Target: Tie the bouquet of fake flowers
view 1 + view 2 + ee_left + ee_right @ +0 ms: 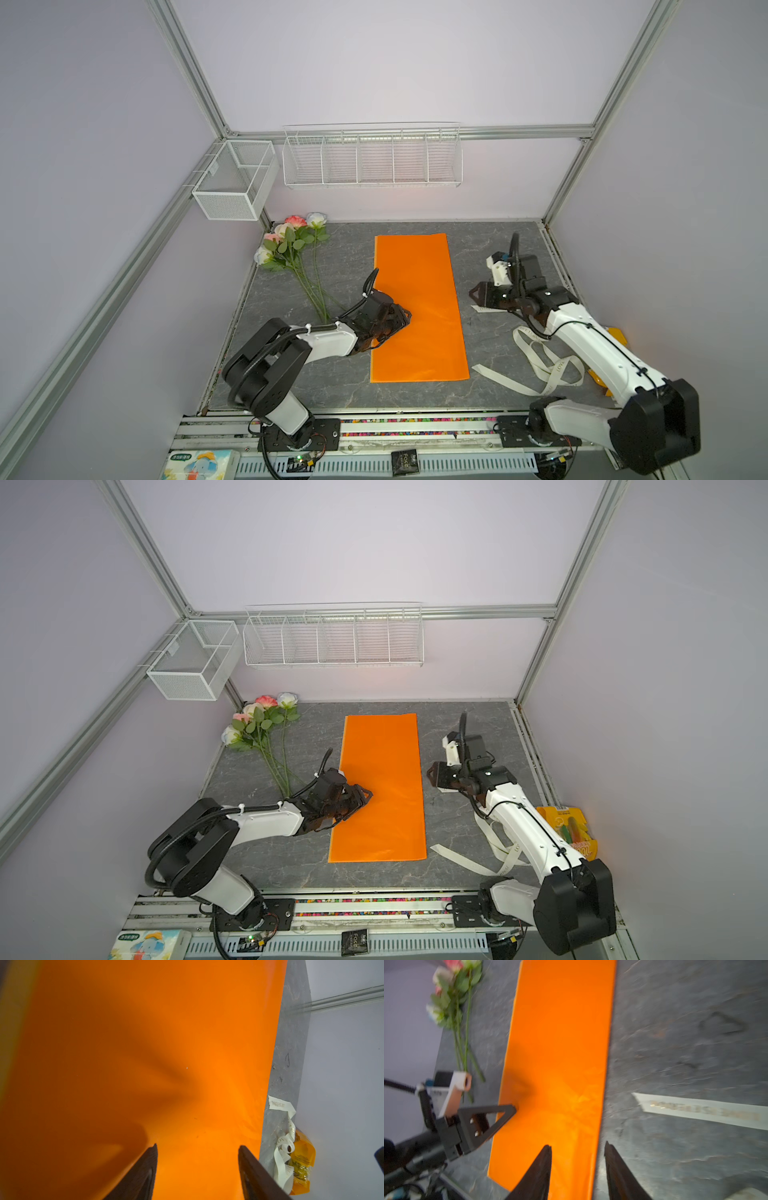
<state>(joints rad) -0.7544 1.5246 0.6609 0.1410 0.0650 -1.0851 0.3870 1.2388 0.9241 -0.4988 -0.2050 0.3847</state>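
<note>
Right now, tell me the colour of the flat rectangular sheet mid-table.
Plain bright orange, no print; the flat rectangular sheet shows best in a top view.

bright even light, blurred right-wrist view

worktop (340,390): dark grey slab with a stone pattern, walled at the back and on both sides.
bouquet (291,249): lies flat in the far left corner, blooms toward the back wall, stems fanning toward the near side, apart from the sheet.
orange sheet (419,291): flat in the middle, long sides running front to back.
ribbon (540,365): cream, lettered, in loose loops right of the sheet; one end just beside the sheet's near right corner.
yellow packet (571,829): at the right edge, beside the ribbon.
</note>
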